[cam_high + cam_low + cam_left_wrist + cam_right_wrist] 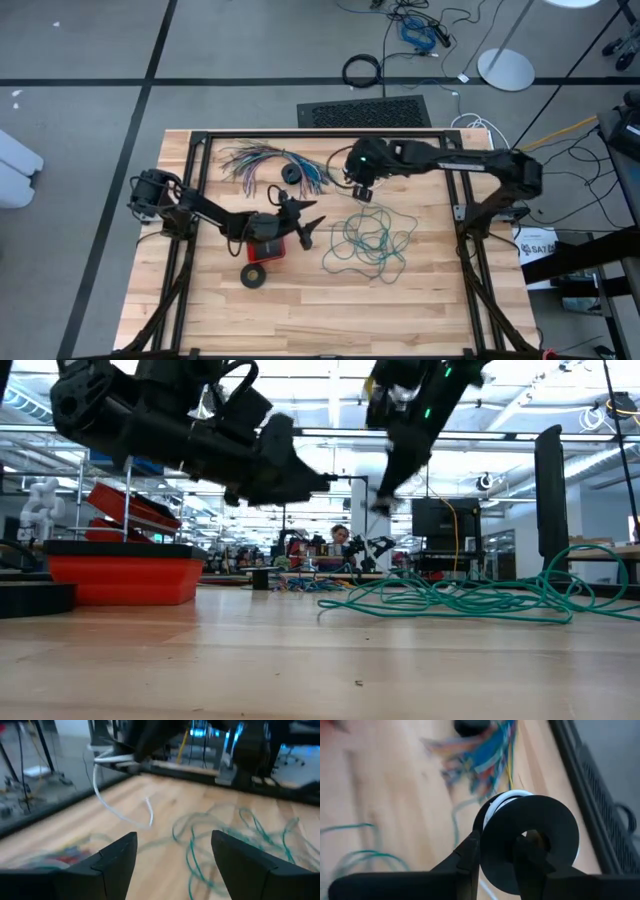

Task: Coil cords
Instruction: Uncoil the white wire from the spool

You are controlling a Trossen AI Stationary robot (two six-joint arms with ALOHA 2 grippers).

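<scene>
- High view: the left gripper [303,222] hangs over the wooden table [200,310] near its centre, fingers spread wide with nothing between them. A red box [270,247] sits under its wrist, and a black tape ring [255,275] lies at about 7 o'clock from the box.
- High view: the right gripper [362,190] is raised at about 1 o'clock from the left one. The teal-green wire [367,240] lies in a loose tangle at 6 o'clock from it and at 3 o'clock from the left gripper. A fanned bundle of many-coloured wires [270,160] spreads at 11 o'clock on the table, and a small black round piece [291,173] lies on it.
- Low view: the teal-green wire [470,595] sprawls flat on the table at 3 o'clock; the red box [125,577] stands at 9 o'clock. Both arms hang above the surface.
- Left wrist view: the left gripper's fingers [117,860] stand far apart, empty. A thin white cord [122,807] droops from the right gripper [131,761] farther off, its end clear of the table, with teal-green wire [225,840] below.
- Right wrist view: the right gripper [495,856] is closed on a black spool [530,845] wound with white cord [502,800], one finger [469,855] on its outer face and the other through its centre hole.
</scene>
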